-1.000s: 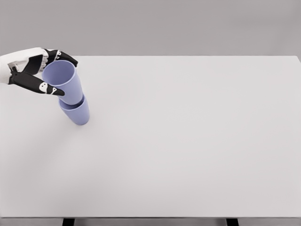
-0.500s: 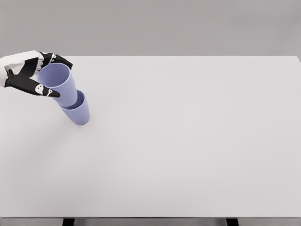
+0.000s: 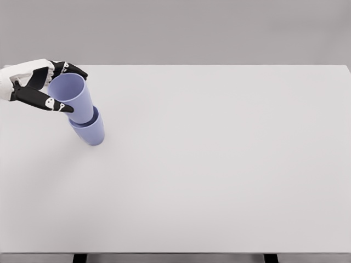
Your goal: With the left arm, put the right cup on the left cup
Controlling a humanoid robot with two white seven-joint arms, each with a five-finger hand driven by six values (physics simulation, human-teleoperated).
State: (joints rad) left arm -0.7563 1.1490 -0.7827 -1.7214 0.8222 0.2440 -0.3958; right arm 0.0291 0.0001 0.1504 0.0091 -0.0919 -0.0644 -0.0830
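Head view: left hand (image 3: 39, 87) holds the upper lilac plastic cup (image 3: 73, 97), upright just above the lower lilac cup (image 3: 90, 130); lower it in before releasing.

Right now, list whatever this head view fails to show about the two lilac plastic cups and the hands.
- Lower lilac plastic cup: part of its inside and part of its rim are hidden by the upper lilac cup held above it.
- Left hand: its arm is cut off by the left edge.
- Right arm: out of frame.
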